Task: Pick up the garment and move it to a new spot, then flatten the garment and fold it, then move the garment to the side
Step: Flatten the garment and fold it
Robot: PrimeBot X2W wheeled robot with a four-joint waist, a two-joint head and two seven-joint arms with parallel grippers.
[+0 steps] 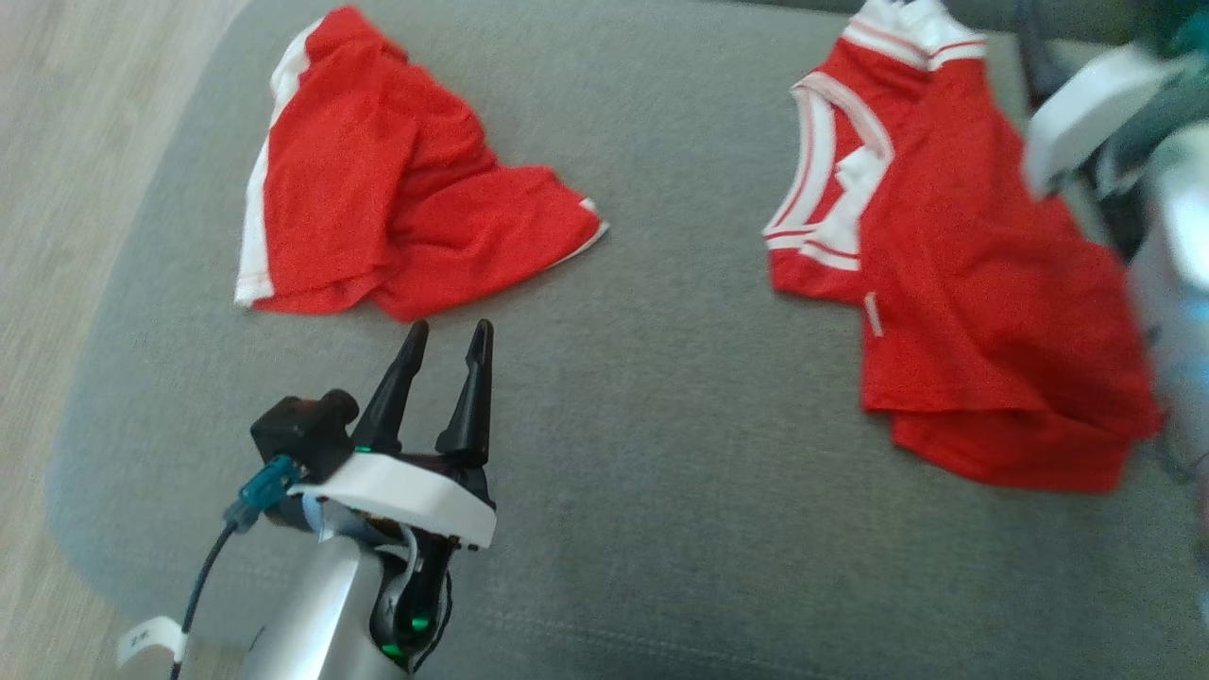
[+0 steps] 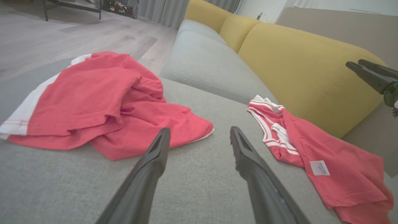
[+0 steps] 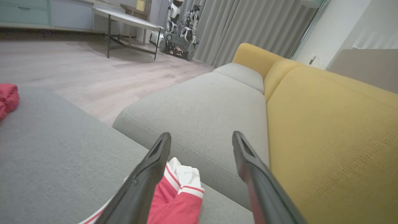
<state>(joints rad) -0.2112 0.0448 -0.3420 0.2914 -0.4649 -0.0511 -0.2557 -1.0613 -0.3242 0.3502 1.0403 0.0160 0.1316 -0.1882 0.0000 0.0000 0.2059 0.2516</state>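
A yellow backrest [image 2: 311,77] rises behind the grey seat [image 1: 661,378] (wooden floor [image 3: 77,68] alongside).

Left gripper [image 2: 199,130]: held open above the grey cushion [image 2: 199,186], nothing gripped.
Crumpled red garment [image 2: 102,102]: laid left of the fingertips.
White-trimmed red garment [image 2: 326,155]: spread at right, beside the yellow backrest [image 2: 304,77].

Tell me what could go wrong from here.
1. The crumpled garment lies in bunched layers; the open left gripper may pinch only one fold and lift it tangled.
2. It sits near the cushion edge; a drag could slide it to the floor.
3. The open right gripper hangs over the jersey and might snag it.
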